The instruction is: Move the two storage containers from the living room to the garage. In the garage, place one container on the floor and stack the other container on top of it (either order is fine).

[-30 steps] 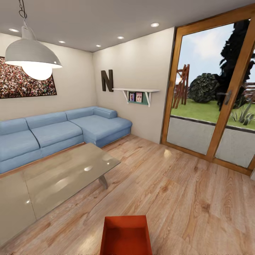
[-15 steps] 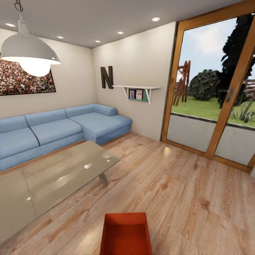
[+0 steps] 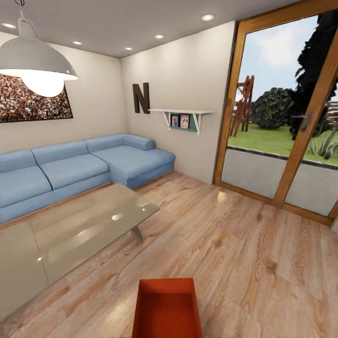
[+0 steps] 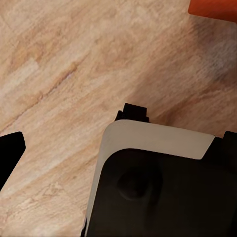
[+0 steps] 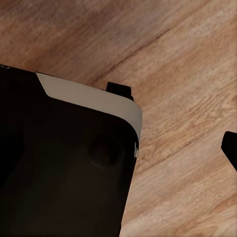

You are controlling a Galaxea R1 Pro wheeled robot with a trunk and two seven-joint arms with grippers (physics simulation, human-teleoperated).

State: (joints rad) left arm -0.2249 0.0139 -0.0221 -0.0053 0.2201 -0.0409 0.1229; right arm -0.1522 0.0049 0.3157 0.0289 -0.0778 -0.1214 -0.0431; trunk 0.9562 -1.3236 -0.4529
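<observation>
One orange-red open-topped storage container (image 3: 167, 307) shows at the bottom middle of the head view, close in front of me, over the living room's light wood plank floor (image 3: 244, 253). Its inside looks empty, and its near end is cut off by the picture's edge. A corner of the container (image 4: 215, 7) also appears in the left wrist view. My left gripper (image 4: 123, 138) and right gripper (image 5: 113, 101) both hang over the wood floor beside my black and white base (image 4: 158, 182). Their fingers are wide apart with nothing between them.
A glass coffee table (image 3: 70, 234) stands to the left. Behind it a blue corner sofa (image 3: 80, 171) runs along the beige walls. Wood-framed glass doors (image 3: 286, 117) to a garden fill the right wall. A white lamp (image 3: 35, 63) hangs at the upper left.
The whole head view has shifted slightly, so the camera has moved. The lamp sits higher and further left in the picture, and the container sits a little higher.
</observation>
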